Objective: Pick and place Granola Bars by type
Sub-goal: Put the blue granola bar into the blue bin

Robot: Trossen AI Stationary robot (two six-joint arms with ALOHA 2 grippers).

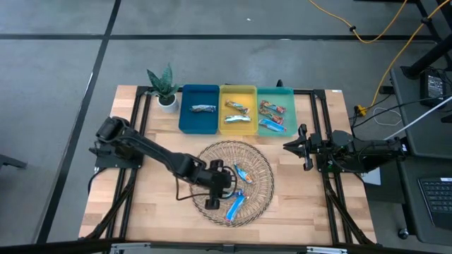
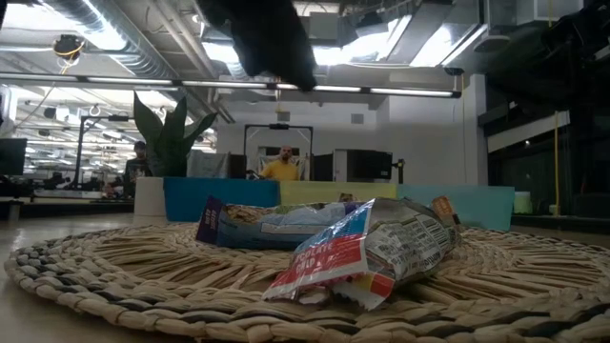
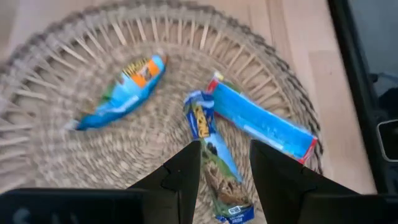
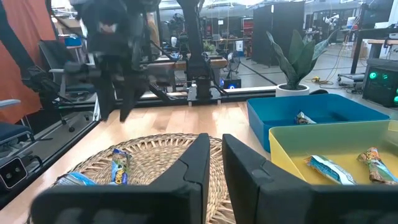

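Here, on the wooden desk [image 1: 159,212], far left at the back — a small potted plant [image 1: 164,87] in a white pot. Just beside it stands the blue tray [image 1: 198,121], holding one dark-wrapped granola bar [image 1: 203,109]. Next along, the yellow tray [image 1: 238,130] with two bars: a brown multicolour bar [image 1: 237,106] toward the back, a silvery-blue bar [image 1: 236,118] nearer the front. Then the green tray [image 1: 277,91], three bars — two red-green multicolour bars [image 1: 272,109] and a bright blue bar [image 1: 271,125].

In front of the trays lies a round woven mat [image 1: 258,166]. The left arm reaches across from the desk's left edge; the left gripper [image 1: 227,185] hangs over the mat's middle, jaws partway apart, holding nothing. In the left wrist view those jaws straddle the near end of a blue bar with a scenic print [image 3: 211,140], not closed on it. Three bars remain on the mat: that one, a long bright blue bar with red ends [image 3: 261,122] touching it, and a blue-and-orange bar [image 3: 121,93] lying apart from both.

Far right, the right gripper [image 1: 294,144] waits above the desk just right of the mat, jaws nearly closed, empty.
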